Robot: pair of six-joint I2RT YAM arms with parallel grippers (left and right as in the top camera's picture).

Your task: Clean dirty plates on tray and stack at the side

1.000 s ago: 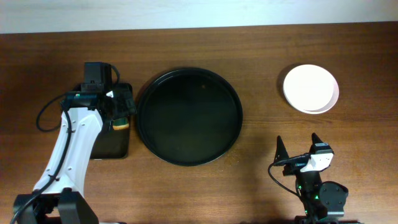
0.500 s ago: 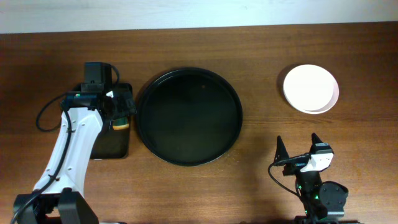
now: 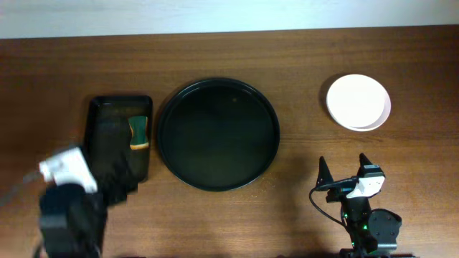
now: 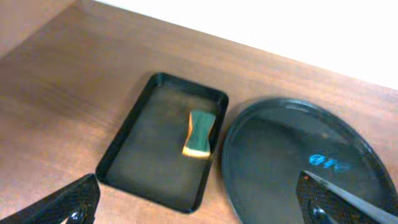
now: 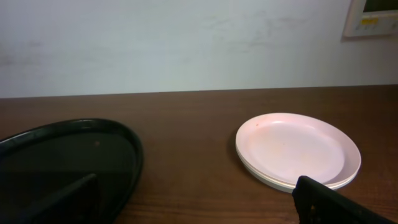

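The round black tray [image 3: 163,107] lies mid-table with nothing on it; it also shows in the left wrist view [image 4: 261,155] and the right wrist view [image 5: 74,146]. Pale pink plates [image 3: 358,102] sit stacked at the far right, also in the right wrist view [image 5: 297,149]. A green and yellow sponge [image 3: 138,133] lies in a small rectangular black tray [image 3: 107,122], also in the left wrist view [image 4: 199,134]. My left gripper [image 4: 199,208] is open and empty, blurred in the overhead view [image 3: 117,183] near the small tray's front edge. My right gripper [image 5: 196,208] is open and empty at the front right [image 3: 343,163].
The small rectangular tray [image 4: 149,149] stands just left of the round tray, almost touching it. A white wall runs along the table's back edge. Bare wood lies between the round tray and the plates.
My left arm has pulled back from over the small tray toward the front left, blurred by motion. The sponge stays lying in the small tray. The right arm has not moved.
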